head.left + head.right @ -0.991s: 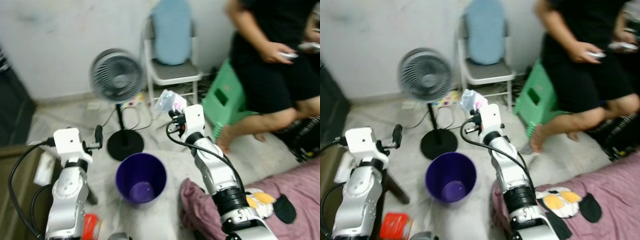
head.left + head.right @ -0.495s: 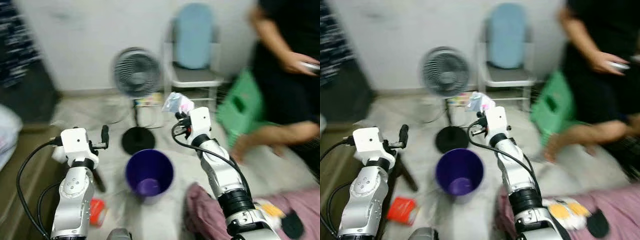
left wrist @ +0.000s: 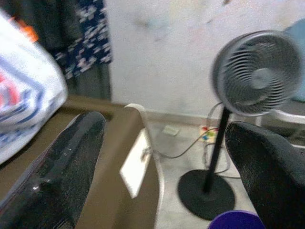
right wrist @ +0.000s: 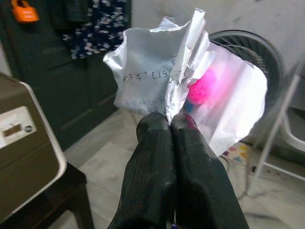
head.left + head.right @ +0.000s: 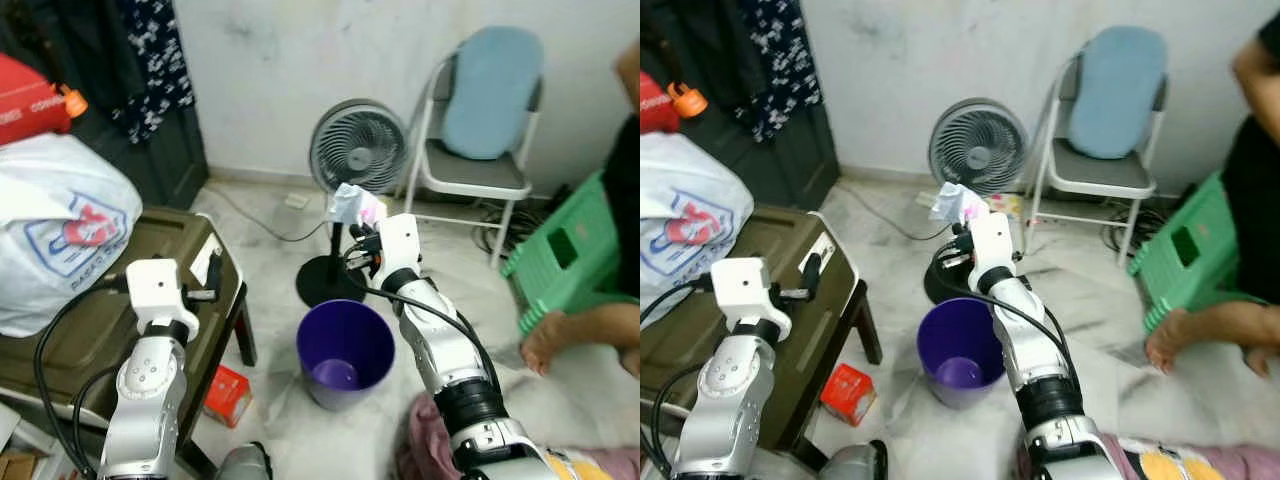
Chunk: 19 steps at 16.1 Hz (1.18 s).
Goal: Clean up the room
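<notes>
1. Wrapper (image 4: 178,81), a crumpled silver-and-pink scrap, sits pinched between the pressed-together fingers (image 4: 157,157) of the right gripper (image 5: 362,228), held up in the air above the far rim of the purple bin (image 5: 346,352).
2. Left gripper (image 3: 162,157) hovers over the far right corner of the brown trunk (image 5: 80,320), its jaws spread wide and empty.
3. Fan (image 5: 358,148) stands just behind the bin, its round base (image 5: 322,285) touching or nearly touching the bin's far side; a red box (image 5: 228,394) lies on the floor beside the trunk's leg.
4. Main risk, as I judge it: the wrapper hangs nearer the fan than the middle of the bin, so letting go now could drop it behind the rim or onto the fan's base.
5. Light foil may also flutter sideways as it falls, or cling to the fingers.
6. Reaching forward further could knock the fan's pole.
7. A person's foot (image 5: 545,340) rests on the floor to the right, near a green stool (image 5: 565,250), so a wide swing that way is unwise.
</notes>
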### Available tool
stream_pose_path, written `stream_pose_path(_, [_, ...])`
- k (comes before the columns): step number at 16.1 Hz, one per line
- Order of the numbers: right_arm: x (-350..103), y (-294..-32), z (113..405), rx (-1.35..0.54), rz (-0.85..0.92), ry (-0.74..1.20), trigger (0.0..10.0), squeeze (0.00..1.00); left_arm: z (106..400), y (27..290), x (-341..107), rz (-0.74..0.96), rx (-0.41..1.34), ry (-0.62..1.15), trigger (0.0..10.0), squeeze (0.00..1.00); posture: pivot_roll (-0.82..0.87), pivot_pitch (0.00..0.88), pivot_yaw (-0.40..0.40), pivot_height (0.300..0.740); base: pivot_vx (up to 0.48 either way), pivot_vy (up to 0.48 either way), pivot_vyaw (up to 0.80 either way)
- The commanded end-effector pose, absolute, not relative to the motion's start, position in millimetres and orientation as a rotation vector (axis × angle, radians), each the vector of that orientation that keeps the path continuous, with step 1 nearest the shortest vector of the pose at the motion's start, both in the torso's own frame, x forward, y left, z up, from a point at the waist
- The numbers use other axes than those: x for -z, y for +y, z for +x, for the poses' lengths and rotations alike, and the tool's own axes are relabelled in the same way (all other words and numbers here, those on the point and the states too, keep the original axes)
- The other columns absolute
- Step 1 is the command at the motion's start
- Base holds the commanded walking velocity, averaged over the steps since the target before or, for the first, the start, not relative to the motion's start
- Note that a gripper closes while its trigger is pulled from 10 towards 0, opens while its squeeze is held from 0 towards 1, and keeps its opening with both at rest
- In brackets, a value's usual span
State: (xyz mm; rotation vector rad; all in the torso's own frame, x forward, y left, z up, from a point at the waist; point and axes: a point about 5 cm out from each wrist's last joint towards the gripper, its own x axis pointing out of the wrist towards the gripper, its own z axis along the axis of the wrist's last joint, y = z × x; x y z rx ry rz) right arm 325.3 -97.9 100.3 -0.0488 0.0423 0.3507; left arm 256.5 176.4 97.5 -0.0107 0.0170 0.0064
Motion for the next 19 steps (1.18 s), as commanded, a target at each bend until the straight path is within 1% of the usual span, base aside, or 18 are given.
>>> stream_pose_path(1, [-103.3,-100.4,328.9,-0.335,-0.048,0.038,10.0,0.0,256.2,171.3,-103.2,0.008,0.028,-0.015,10.0,0.0,0.02,0.0,-0.015,0.74,0.0,0.0,0.0])
stream_pose_path(2, [-103.8,-100.7,329.6,-0.329,-0.049,0.034,10.0,0.0,256.2,169.5,-104.8,0.029,0.05,-0.027,10.0,0.0,0.02,0.0,-0.014,0.74,0.0,0.0,0.0])
stream_pose_path(5, [-103.9,-101.3,331.1,-0.317,-0.042,0.037,10.0,0.0,256.0,165.5,-107.6,0.014,0.094,-0.053,10.0,0.0,0.02,0.0,-0.012,0.74,0.0,0.0,0.0])
stream_pose_path(19, [-105.5,-101.3,334.6,-0.297,-0.025,0.02,10.0,0.0,259.6,168.4,-106.7,0.019,0.096,-0.054,10.0,0.0,0.02,0.0,0.004,0.74,0.391,0.0,0.0])
